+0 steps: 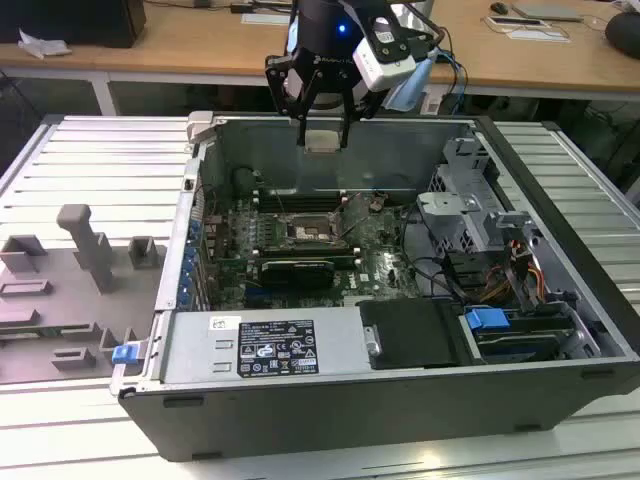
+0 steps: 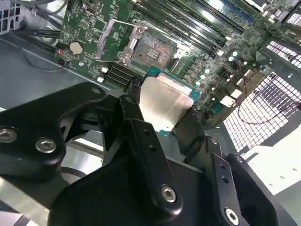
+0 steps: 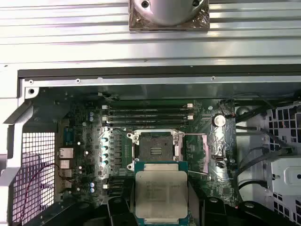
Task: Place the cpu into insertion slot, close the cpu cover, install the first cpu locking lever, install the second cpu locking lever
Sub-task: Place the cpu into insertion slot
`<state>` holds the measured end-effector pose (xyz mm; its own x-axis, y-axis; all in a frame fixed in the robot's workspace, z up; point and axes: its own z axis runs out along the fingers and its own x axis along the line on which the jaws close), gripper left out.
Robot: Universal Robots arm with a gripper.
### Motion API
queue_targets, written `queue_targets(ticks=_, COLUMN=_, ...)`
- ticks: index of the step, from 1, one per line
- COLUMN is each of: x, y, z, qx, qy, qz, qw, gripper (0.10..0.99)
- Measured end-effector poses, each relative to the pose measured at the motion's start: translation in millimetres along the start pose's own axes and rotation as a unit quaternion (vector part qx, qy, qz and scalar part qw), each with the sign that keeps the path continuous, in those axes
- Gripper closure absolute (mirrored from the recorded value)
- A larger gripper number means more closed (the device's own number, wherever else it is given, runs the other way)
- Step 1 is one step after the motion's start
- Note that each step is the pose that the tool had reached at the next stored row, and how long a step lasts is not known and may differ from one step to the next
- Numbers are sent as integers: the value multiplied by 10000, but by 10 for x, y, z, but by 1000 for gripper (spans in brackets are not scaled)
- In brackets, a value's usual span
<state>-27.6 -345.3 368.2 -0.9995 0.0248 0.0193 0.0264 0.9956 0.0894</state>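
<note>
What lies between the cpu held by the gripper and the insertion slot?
Nothing: in the first wrist view the cpu, clamped in the gripper, hangs clear of the open insertion slot, with bare air between them.

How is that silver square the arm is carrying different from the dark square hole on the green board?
The cpu has a pale, smooth metal top; the insertion slot is dark inside with a silver rim. The cpu hangs in the gripper, off the green board; the insertion slot sits in that board, open and empty. Both are square.
</note>
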Motion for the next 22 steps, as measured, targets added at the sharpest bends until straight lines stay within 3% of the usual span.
queue_targets(ticks=8, x=0, y=0, z=2, qx=-8, qy=-38, qz=420, qw=9991, gripper=545)
queue_targets(ticks=14, x=0, y=-1, z=5, qx=-17, qy=-81, qz=909, qw=9958, gripper=545)
queue_targets(ticks=22, x=-1, y=-1, z=15, qx=-16, qy=-82, qz=924, qw=9957, gripper=545)
